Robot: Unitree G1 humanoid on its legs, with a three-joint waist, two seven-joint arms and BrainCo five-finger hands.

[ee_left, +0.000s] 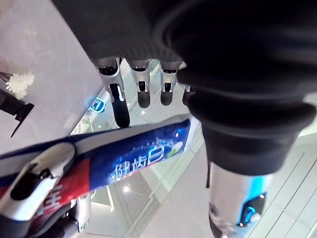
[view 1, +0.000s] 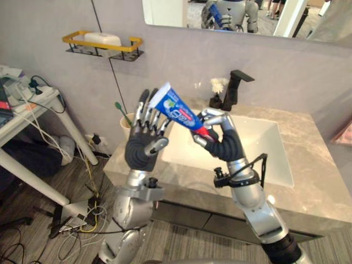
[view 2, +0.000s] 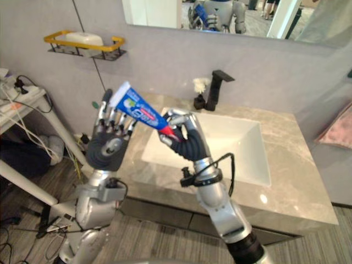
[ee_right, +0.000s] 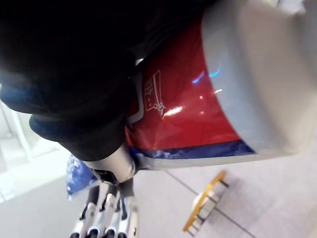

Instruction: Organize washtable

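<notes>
The right hand (view 1: 221, 137) is raised close before the head. Its fingers and thumb are curled round the red cap end of the tube (view 1: 175, 109), which slants up and to the left in the air above the counter's (view 1: 308, 181) front edge. The tube's flat blue end lies across the fingertips of the left hand (view 1: 142, 145), which stands upright beside it, fingers straight and spread, holding nothing. Whether tube and tips touch I cannot tell.

This looks like a hand-over. To do it well, the left should close firmly round the tube's middle first. Only then should the right let go, or the tube may drop toward the sink (view 1: 258, 143). Behind the left hand a cup (view 1: 126, 122) with a toothbrush (view 1: 117, 105) stands at the counter's left corner, a likely home for the tube.
</notes>
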